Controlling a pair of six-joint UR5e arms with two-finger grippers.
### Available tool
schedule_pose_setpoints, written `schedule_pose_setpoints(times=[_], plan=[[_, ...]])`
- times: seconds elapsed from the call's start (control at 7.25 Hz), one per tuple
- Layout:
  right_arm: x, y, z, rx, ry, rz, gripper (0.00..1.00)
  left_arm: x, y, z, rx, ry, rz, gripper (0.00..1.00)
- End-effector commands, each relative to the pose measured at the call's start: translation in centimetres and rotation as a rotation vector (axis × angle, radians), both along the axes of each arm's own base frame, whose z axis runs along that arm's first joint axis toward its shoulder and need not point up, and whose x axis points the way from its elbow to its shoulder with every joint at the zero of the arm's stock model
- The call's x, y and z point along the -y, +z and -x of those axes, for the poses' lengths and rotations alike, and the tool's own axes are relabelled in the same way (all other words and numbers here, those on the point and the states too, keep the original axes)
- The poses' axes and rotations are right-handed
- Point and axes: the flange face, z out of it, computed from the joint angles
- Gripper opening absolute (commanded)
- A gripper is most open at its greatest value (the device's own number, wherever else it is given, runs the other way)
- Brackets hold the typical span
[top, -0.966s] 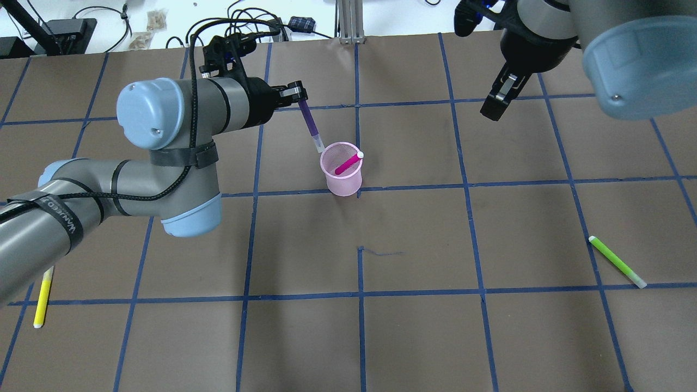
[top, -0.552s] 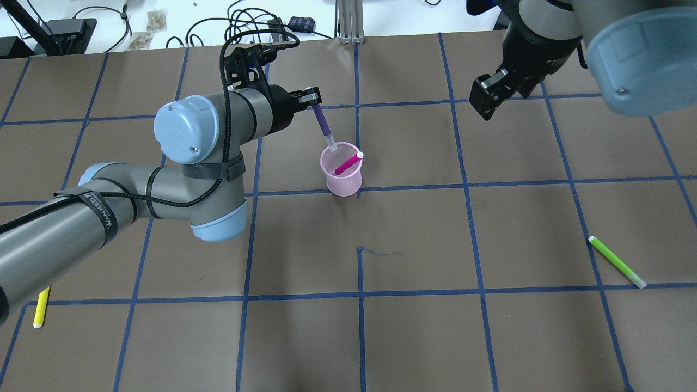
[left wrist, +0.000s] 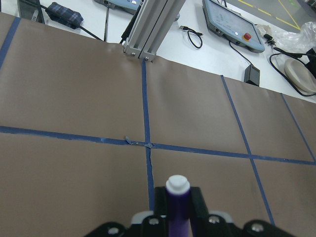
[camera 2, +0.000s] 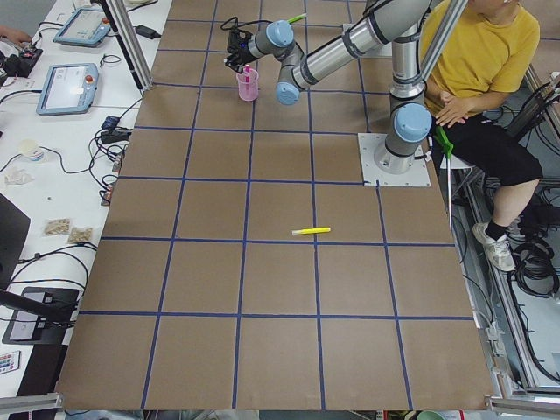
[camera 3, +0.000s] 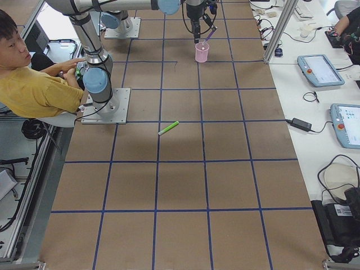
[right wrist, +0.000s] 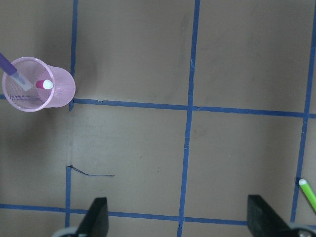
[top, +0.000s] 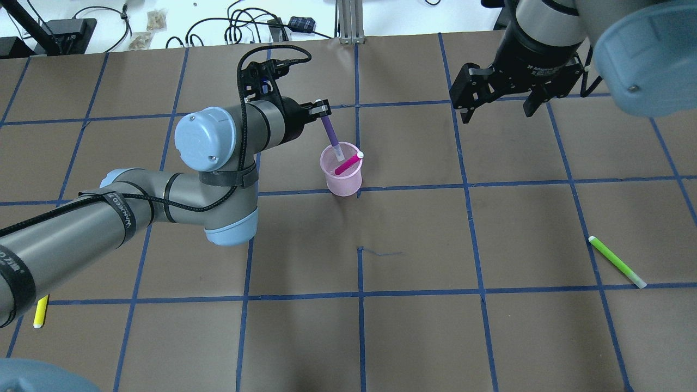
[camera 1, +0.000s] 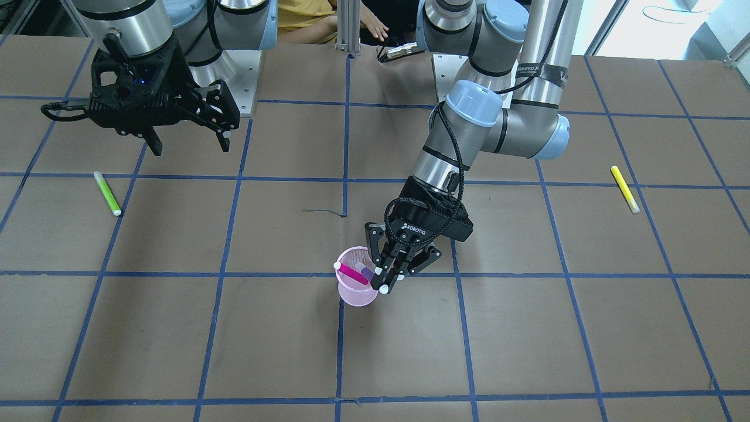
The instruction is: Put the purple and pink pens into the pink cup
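Note:
The pink mesh cup (top: 342,177) stands upright near the table's middle, also in the front view (camera 1: 355,295) and the right wrist view (right wrist: 59,94). A pink pen (top: 347,164) leans inside it. My left gripper (top: 325,110) is shut on the purple pen (top: 330,130) by its upper end. The pen hangs tilted, its pale tip inside the cup's rim. The left wrist view shows the pen's cap (left wrist: 177,202) between the fingers. My right gripper (top: 496,111) is open and empty, high over the far right of the table.
A green pen (top: 618,262) lies on the table at the right. A yellow pen (top: 40,311) lies at the near left, partly under my left arm. Cables and boxes lie beyond the far edge. A seated person (camera 2: 477,79) is behind the robot base.
My left arm has swung right with the purple pen, bringing its tip from beside the cup to inside the rim. My right wrist has turned and shifted slightly toward the near side.

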Motion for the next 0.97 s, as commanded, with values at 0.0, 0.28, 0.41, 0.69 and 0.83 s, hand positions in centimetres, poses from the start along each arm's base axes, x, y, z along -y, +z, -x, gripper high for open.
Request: schedule_pose_setpoints(times=[0.0,0.28,0.41,0.69,0.83], plan=[[-0.1,-0.7,0.1,-0.014,-0.009,-0.018,1.0,-0.2,-0.7,0.2,0.005,-0.005,-0.013,0.41],[0.0,-0.3,0.0,-0.005,-0.008,-0.002,1.0,-0.6,-1.5,0.2,0.008,-0.007,-0.03,0.63],[0.1,-0.3,0.2,-0.009,-0.007,-0.001,1.0,-0.6,-1.3,0.2,0.007,-0.007,-0.025,0.78],[0.4,-0.8,0.1,-0.006,-0.012,0.003,1.0,0.6,0.5,-1.7,0.014,0.029,-0.038,1.0],[0.5,-0.7,0.1,-0.007,-0.01,0.005,1.0,1.9,1.2,-3.8,0.063,0.029,-0.095,1.0]])
